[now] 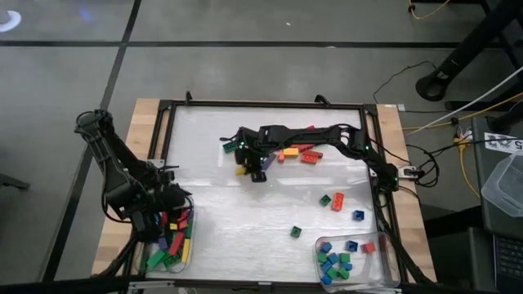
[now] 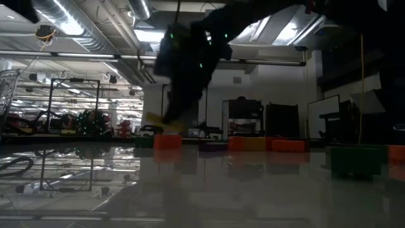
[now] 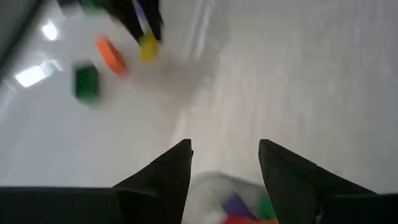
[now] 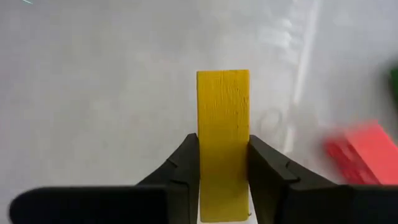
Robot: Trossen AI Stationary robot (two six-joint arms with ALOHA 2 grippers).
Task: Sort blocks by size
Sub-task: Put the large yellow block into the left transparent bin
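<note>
Yellow block pinched in right claw; left claw wide over tray.

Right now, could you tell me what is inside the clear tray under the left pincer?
The tray holds long blocks: red, yellow, green and purple show. The open left pincer hangs above and covers part, so the rest cannot be seen.

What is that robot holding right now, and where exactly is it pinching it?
The right gripper pinches a long yellow block across its narrow width, near its middle. The left gripper, over a tray of blocks, is open and empty.
</note>
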